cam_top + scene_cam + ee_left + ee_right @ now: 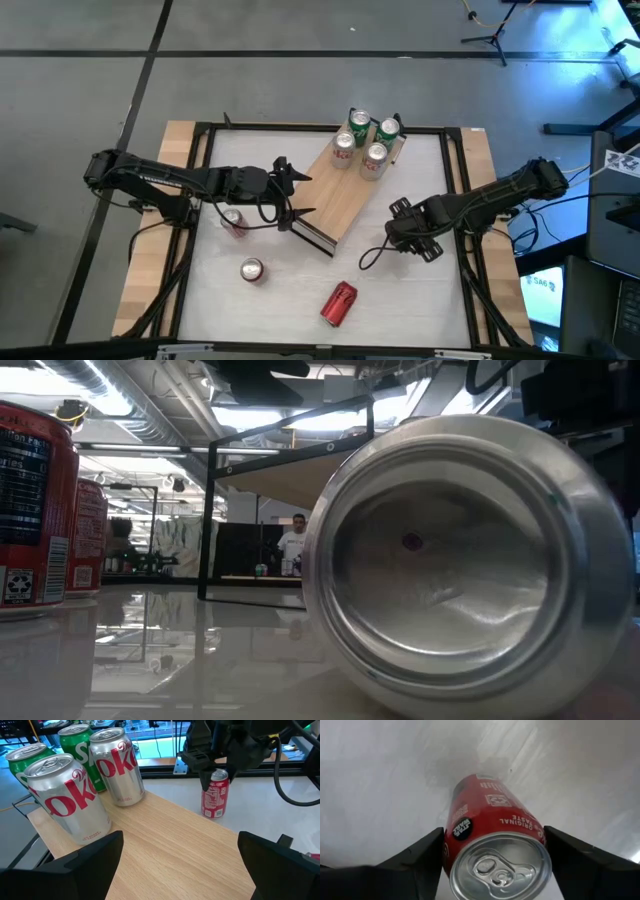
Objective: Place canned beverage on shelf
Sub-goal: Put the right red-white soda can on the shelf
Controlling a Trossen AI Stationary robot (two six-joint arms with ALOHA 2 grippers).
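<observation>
The shelf [335, 190] is a light-wood board with a dark frame, lying slantwise at the table's middle. Two green cans [358, 120] and two silver cans [375, 160] stand on its far end; they also show in the left wrist view [65, 800]. My left gripper [292, 196] is open and empty above the shelf's near-left end [180, 850]. My right gripper [408, 228] is right of the shelf, closing on an upright red can [490, 820], which also shows in the left wrist view [215, 795]. My right gripper has the red can between its two fingers, on opposite sides of its wall just below the top rim [451, 845]. The fingers come from above, pointing down. The can stands upright with its base [212, 815] on the white table.
A red can [232, 220] stands under my left arm, another upright can [251, 270] stands near the front left, and a red can [338, 303] lies on its side at the front, its base filling the low view [450, 560]. A black frame [200, 160] borders the table.
</observation>
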